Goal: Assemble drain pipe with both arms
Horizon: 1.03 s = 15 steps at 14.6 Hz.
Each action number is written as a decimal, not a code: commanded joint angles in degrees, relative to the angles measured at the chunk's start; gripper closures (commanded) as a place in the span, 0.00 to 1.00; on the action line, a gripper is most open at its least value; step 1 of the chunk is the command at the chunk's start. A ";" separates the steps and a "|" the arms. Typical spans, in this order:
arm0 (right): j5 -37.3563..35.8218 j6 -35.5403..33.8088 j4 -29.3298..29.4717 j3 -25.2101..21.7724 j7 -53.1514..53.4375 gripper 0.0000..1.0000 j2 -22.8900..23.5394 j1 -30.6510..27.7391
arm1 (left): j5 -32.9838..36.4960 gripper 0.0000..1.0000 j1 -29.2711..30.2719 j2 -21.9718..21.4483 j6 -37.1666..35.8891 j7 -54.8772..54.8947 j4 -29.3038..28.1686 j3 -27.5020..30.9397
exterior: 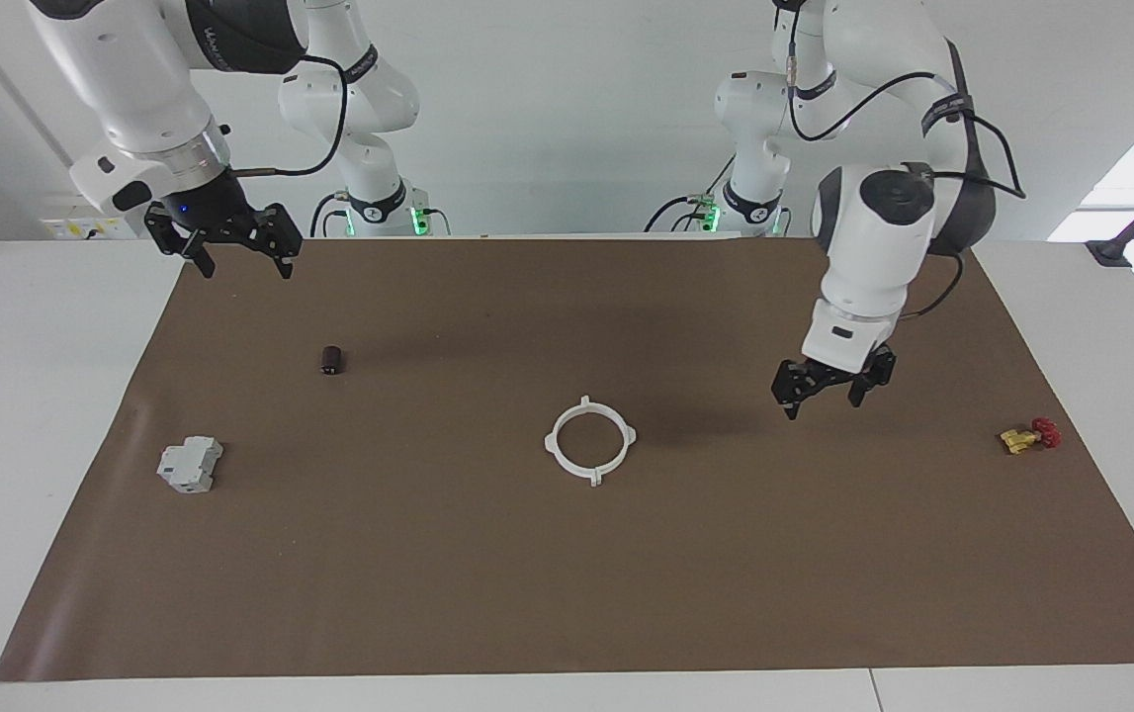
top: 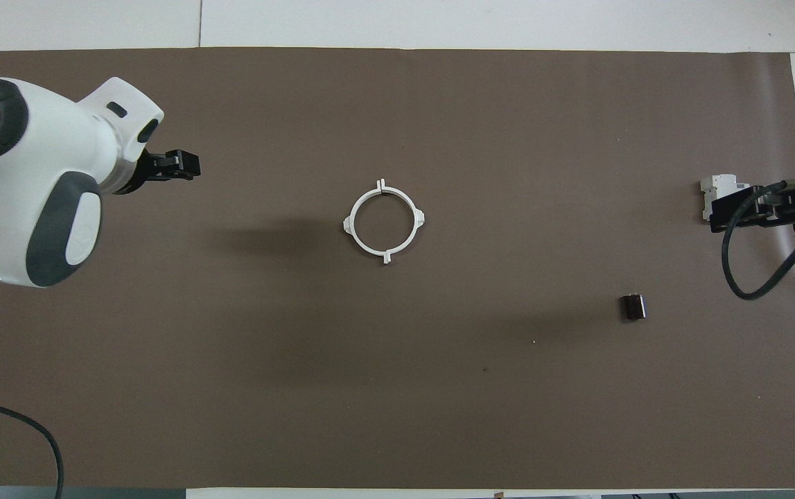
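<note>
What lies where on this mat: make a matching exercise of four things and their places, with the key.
1 white ring
2 grey block
3 yellow-and-red valve
4 dark cylinder

A toward the left arm's end
B middle of the mat
C right arm's end, nearer to the robots than the block
D right arm's end, farther from the robots than the cylinder

Pairs: 1-B; 2-D; 3-A; 4-C

White ring (exterior: 589, 439), brown mat (exterior: 567, 574), grey block (exterior: 189, 464)
</note>
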 commanded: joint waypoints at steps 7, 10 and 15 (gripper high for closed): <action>-0.07 0.89 -0.33 0.46 -2.01 0.00 -0.54 -0.74 | -4.60 0.00 8.62 -5.51 -22.09 13.29 10.48 0.05; 0.01 0.89 -0.33 0.46 -2.01 0.00 -0.54 -0.74 | -6.70 0.00 10.81 -5.51 -25.28 15.75 12.78 0.14; 0.02 0.98 -0.33 0.46 -1.92 0.00 -0.54 -0.82 | -7.50 0.00 12.22 -5.51 -30.02 18.66 15.07 0.05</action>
